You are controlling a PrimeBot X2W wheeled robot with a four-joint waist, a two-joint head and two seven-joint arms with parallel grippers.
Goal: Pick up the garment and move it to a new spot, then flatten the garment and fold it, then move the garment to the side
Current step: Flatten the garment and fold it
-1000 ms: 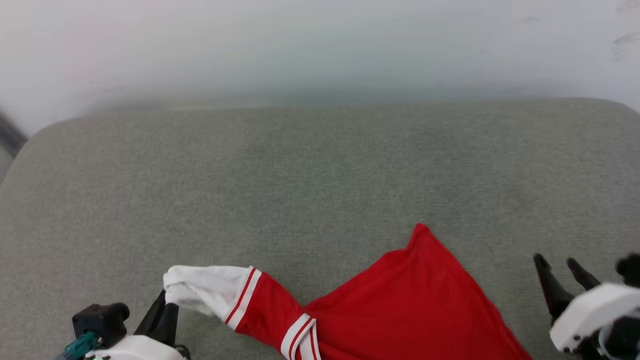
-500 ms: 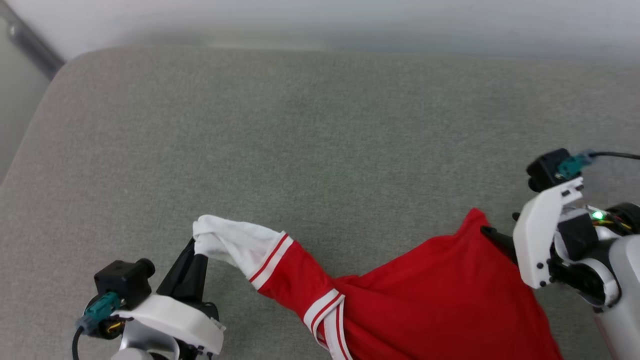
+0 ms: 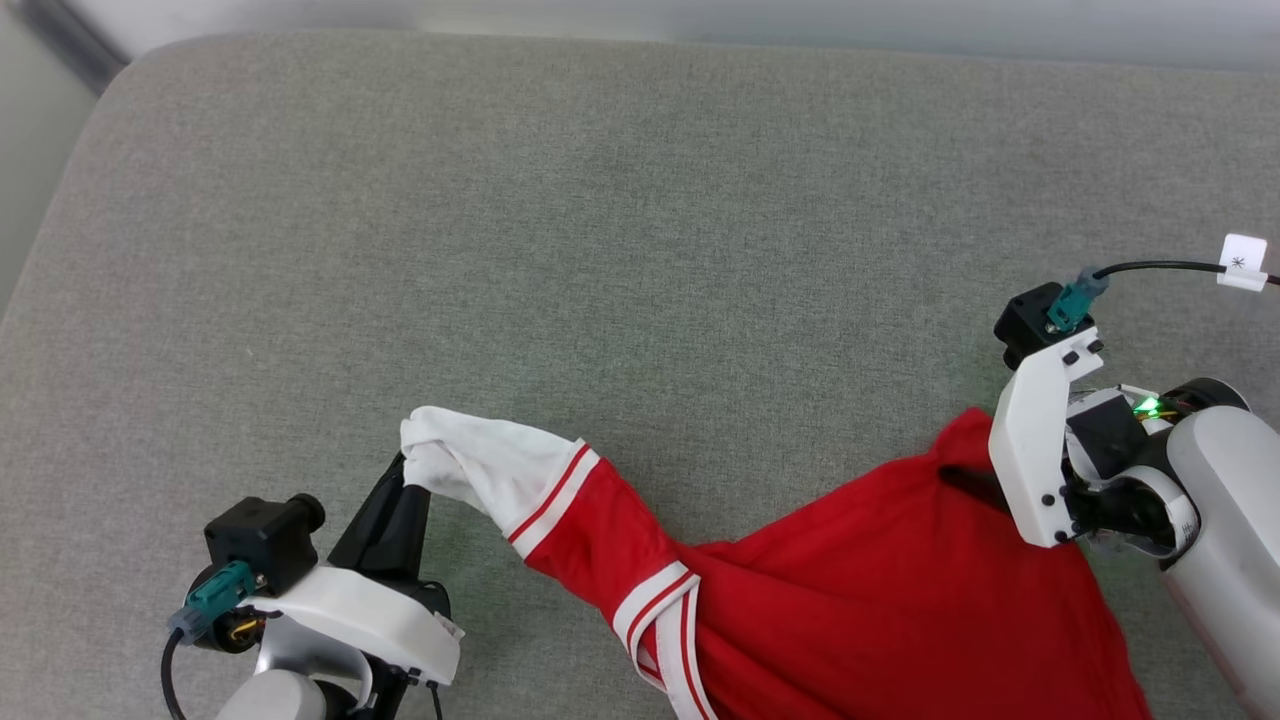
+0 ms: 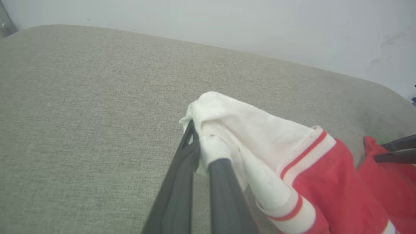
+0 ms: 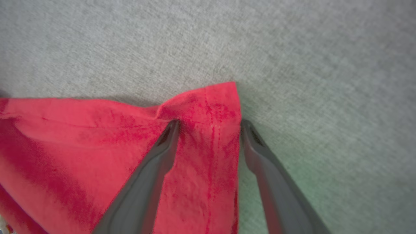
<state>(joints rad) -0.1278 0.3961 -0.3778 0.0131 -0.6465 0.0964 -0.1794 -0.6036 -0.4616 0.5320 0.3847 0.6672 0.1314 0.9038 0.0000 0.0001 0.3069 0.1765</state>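
Head view: left gripper (image 3: pixel 410 481) pinches the garment (image 3: pixel 850 600) by its white sleeve (image 3: pixel 485 468); right gripper (image 5: pixel 209 125), wide, straddles its red corner (image 5: pixel 214 100)

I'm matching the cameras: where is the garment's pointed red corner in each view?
Head view: red corner, right of centre, near mid-height.
Left wrist view: near the right edge, below mid-height.
Right wrist view: centre, just above mid-height.
Shared landmark: the right gripper, open, its dark fingers straddling that corner.
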